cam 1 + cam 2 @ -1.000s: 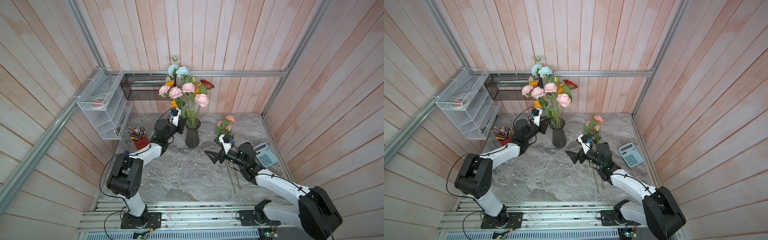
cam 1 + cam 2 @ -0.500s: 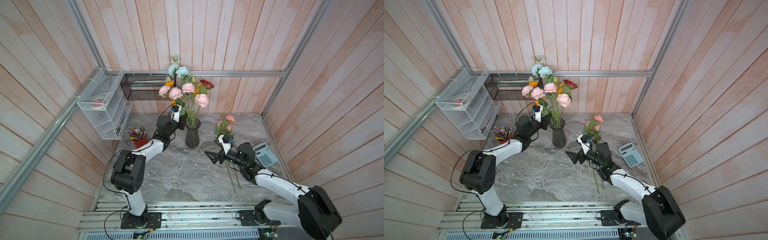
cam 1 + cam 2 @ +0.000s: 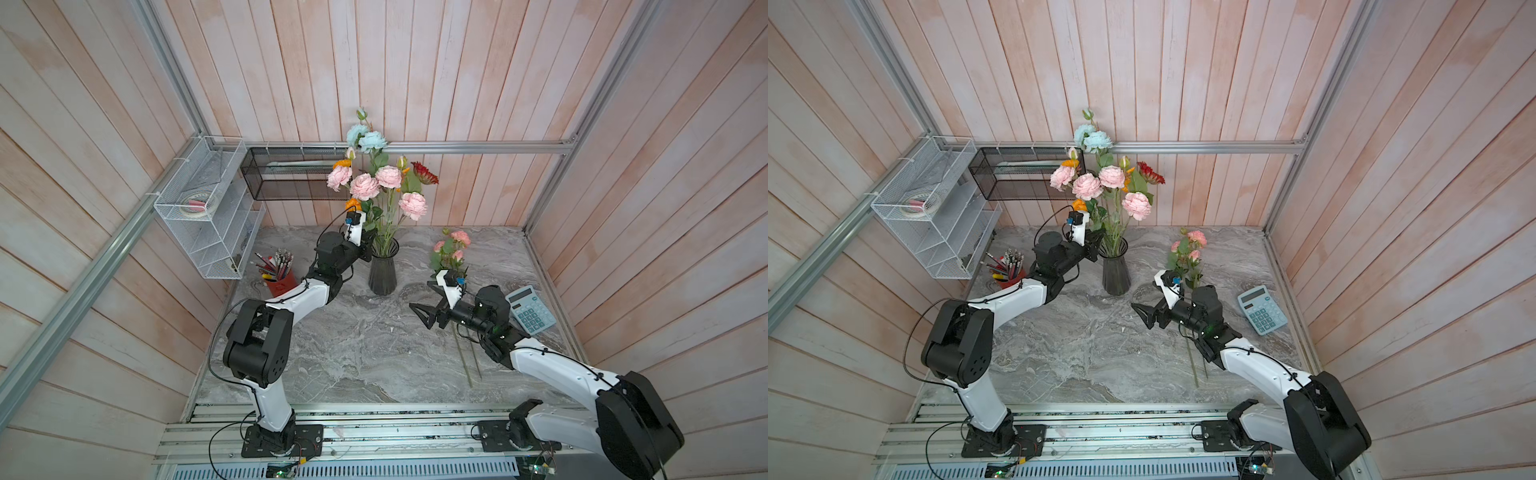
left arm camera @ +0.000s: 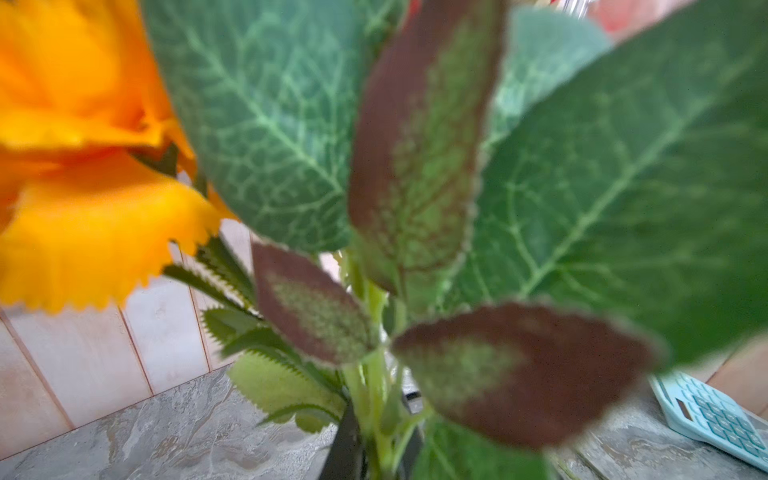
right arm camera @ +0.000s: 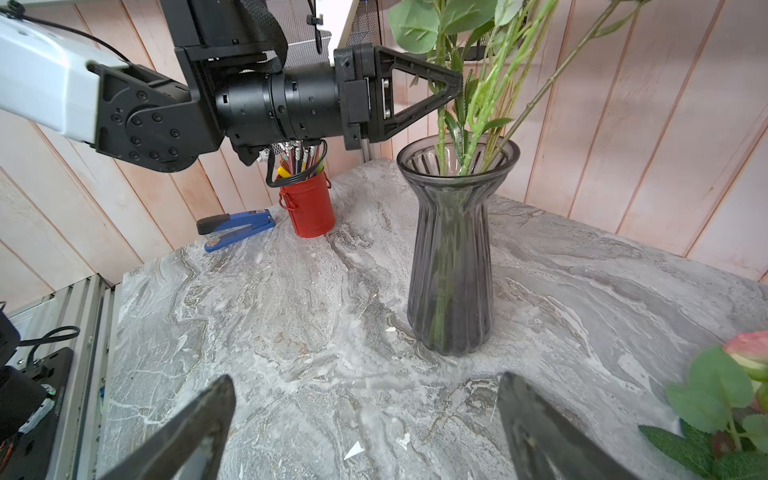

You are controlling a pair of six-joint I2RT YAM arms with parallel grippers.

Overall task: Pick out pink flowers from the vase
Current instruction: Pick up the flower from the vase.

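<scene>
The dark ribbed glass vase [image 3: 382, 274] [image 3: 1116, 274] [image 5: 451, 270] stands at the back of the marble table. It holds pink flowers [image 3: 364, 186] [image 3: 1087, 185] among blue, orange and red blooms. My left gripper [image 3: 371, 245] [image 3: 1098, 241] [image 4: 380, 440] [image 5: 455, 85] sits just above the vase rim, its jaws closed in on green stems. Which flower those stems belong to is hidden by leaves. More pink flowers [image 3: 455, 245] [image 3: 1192, 245] [image 5: 748, 345] lie on the table to the right. My right gripper [image 3: 420, 295] [image 3: 1144, 297] [image 5: 365, 377] hangs open and empty, facing the vase.
A red pencil cup [image 3: 279, 282] and a blue stapler [image 5: 235, 226] stand left of the vase. A pale blue calculator [image 3: 531, 309] lies at the right edge. A white wire shelf [image 3: 208, 212] and a black mesh basket [image 3: 286, 174] hang on the back walls. An orange bloom [image 4: 83, 166] crowds the left wrist view.
My left gripper has pushed in toward the stems above the vase rim and its jaws have narrowed on them. The right arm has stayed put.
</scene>
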